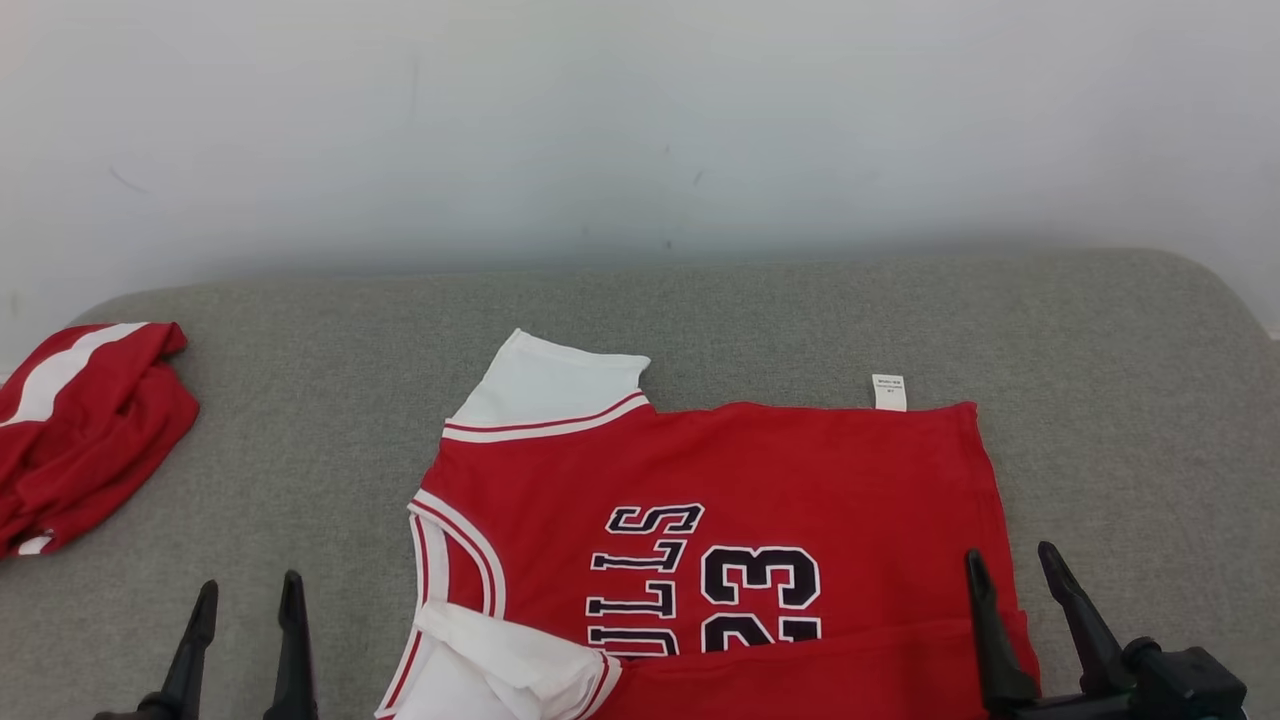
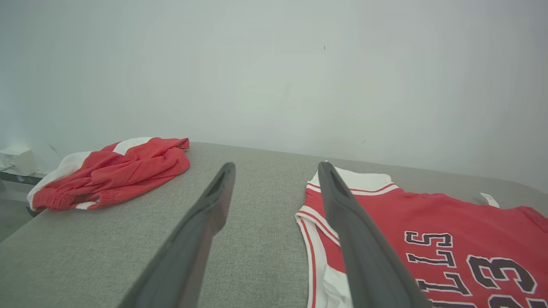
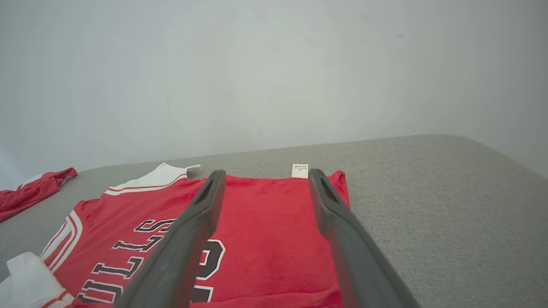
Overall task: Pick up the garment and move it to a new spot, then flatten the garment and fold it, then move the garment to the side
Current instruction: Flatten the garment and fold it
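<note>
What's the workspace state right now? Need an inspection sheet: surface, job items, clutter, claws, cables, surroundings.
Surface: grey fabric-covered table, rounded far corners.
Job's things: red jersey lying spread, print up; near edge appears folded over the numbers; white care label sticking out at the far edge.
Clutter: crumpled red-and-white garment at the table's left end, apart from the jersey.
Grippers: left claw open, over bare table, holding nothing; right claw open, at the jersey's right edge, holding nothing.
Cables: nothing seen.
Surroundings: plain white wall; small white box beyond the table's left end.
</note>
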Tool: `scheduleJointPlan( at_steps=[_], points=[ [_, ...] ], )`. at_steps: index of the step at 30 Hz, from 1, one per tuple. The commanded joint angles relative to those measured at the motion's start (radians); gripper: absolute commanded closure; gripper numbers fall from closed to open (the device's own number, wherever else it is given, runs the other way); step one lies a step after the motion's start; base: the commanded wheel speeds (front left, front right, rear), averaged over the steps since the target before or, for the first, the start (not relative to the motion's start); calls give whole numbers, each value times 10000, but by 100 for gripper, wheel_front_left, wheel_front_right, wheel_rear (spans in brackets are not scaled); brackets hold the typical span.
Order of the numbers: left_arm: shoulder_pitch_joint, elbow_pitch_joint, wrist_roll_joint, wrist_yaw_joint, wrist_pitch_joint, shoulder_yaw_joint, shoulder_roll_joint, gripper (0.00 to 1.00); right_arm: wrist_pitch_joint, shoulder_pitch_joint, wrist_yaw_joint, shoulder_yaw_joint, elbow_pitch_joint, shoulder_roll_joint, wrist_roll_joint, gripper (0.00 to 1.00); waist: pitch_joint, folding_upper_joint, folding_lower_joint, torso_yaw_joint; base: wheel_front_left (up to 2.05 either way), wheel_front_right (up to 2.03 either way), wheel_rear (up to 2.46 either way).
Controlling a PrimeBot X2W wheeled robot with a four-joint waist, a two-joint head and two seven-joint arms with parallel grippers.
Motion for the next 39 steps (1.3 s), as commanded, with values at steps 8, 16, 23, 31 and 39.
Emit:
scheduleJointPlan(
  at_steps=[8, 16, 23, 31, 39],
  points=[
    [679, 277, 947, -394, -30, 276, -268, 0, -53, 292, -24, -308, 87, 285, -551, 0, 32, 0, -1, -20, 0, 0, 0],
    [699, 504, 1235, -690, -31, 632, -631, 0, -55, 201, -24, -341, 502, 310, -462, 0, 95, 0, -1, -11, 0, 0, 0],
    [-592, 1115, 791, -1053, 261, 462, 21, 0, 121, -1072, -25, 20, 1523, -353, 134, 0, 378, 0, -1, -207, 0, 0, 0],
    [-3388, 1464, -339, -1100, 1975, -1096, 1467, 0, 1402, -3423, -25, 298, 2717, -1121, 544, 0, 1429, 0, -1, -444, 0, 0, 0],
    [-6979, 2253, -2393, -1103, 3350, -3140, 2972, 0, 3265, -6364, -25, 744, 4256, -1273, 734, 0, 3021, 0, -1, -900, 0, 0, 0]
  ],
)
